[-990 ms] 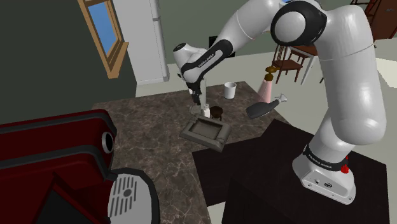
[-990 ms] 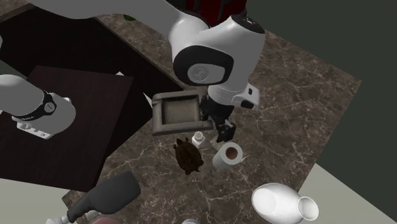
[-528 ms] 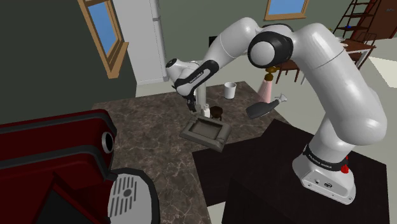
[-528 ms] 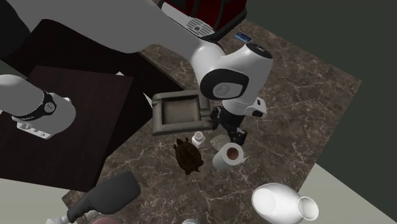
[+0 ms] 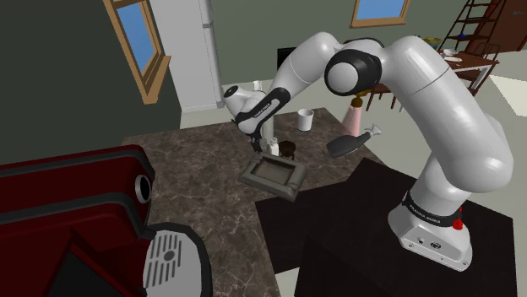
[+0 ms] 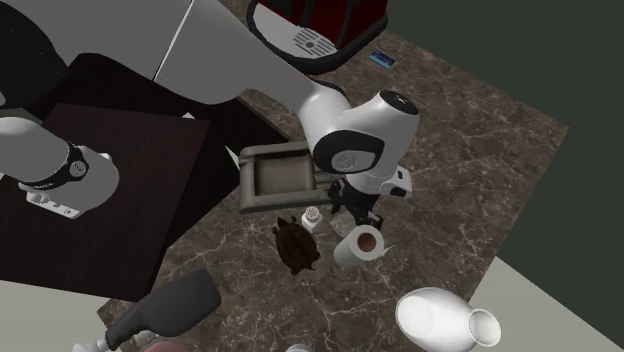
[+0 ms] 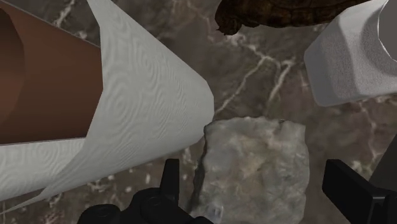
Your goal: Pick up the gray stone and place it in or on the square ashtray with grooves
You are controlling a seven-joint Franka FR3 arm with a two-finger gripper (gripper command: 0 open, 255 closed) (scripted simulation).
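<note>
Grey and rough, the stone (image 7: 254, 165) sits on the marbled counter (image 7: 254, 70) beside the paper roll (image 7: 127, 121), near the ashtray (image 5: 250, 177), and our gripper (image 7: 250, 170) now straddles it, lower than a second ago, fingers (image 7: 170, 184) spread and not touching, so we judge closing comes next.

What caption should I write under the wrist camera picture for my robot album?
Open gripper straddling the gray stone, beside a paper towel roll and a white shaker.
</note>
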